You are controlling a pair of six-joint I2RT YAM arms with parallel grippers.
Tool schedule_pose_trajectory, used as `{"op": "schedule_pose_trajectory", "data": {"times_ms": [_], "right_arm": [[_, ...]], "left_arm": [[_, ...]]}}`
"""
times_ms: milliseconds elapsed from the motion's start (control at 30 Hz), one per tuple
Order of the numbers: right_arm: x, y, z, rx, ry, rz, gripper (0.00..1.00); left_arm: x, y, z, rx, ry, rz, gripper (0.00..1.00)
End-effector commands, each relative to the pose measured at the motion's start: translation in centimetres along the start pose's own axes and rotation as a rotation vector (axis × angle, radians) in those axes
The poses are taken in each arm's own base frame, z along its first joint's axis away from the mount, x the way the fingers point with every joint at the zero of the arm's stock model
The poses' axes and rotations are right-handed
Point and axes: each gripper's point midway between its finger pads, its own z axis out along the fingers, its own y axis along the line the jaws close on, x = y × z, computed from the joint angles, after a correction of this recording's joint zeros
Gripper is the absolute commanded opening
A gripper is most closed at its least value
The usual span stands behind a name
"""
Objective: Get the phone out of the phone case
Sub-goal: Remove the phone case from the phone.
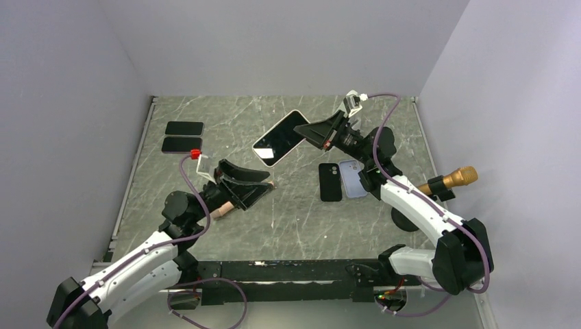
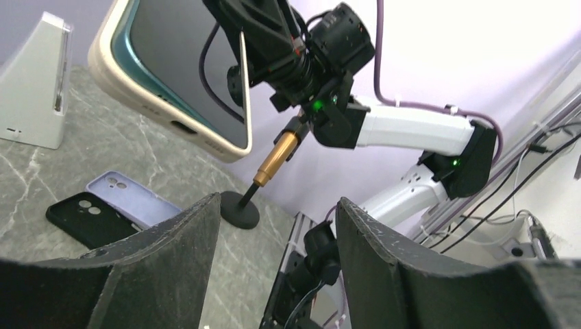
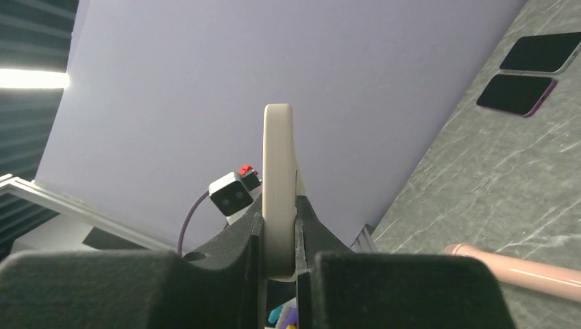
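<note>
Left gripper (image 1: 266,181): raised above the table (image 1: 294,219), nearest the arm bases. Jaws stand wide apart, nothing between them. The fingers (image 2: 171,260) frame open air in the left wrist view.

Pink cylinder (image 1: 223,211): lies on the table just beside the left gripper's body, on the near side.

Black case (image 1: 330,181) and lavender case (image 1: 353,178): flat on the table, side by side and touching or nearly so, camera cut-outs up. Both lie to the right of the left gripper, near the right arm.

Gold microphone-shaped object (image 1: 452,180): on a round black base at the right edge of the table, tilted.

Right gripper (image 1: 303,130): raised above the table, past the two loose cases. Jaws clamped on the edge of the cream phone case (image 3: 279,171). In the right wrist view the rim sits pinched between both fingers.

Phone (image 1: 277,140): sits inside the cream phone case, dark screen up and tilted, held in the air clear of the table, between the two grippers. A teal edge shows inside the cream rim in the left wrist view.

Two dark phones (image 1: 184,128) and (image 1: 182,144): flat at the far left of the table, parallel, close together, well apart from both grippers.
</note>
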Motion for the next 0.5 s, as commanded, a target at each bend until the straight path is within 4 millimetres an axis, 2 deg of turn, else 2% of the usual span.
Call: {"op": "schedule_pose_trajectory", "data": {"times_ms": [0,100,367,467], "right_arm": [[-1.2,2.6,0.1,-0.08,-0.085,-0.074,0.0],[-0.8,2.5,0.2,-0.091,-0.081,-0.063,0.0],[-0.5,3.1,0.1,-0.116,-0.083,-0.055,0.0],[-0.6,3.4,0.1,-0.124,-0.087,-0.05,0.0]], "left_arm": [[-3.6,-1.6,1.1,0.028,-0.141,-0.023,0.66],[-4.0,-0.9,1.4,-0.006,-0.157,-0.037,0.64],[-4.8,-0.4,1.8,-0.024,-0.2,-0.048,0.48],[-5.0,-0.2,1.8,-0.034,-0.218,-0.071,0.46]]}}
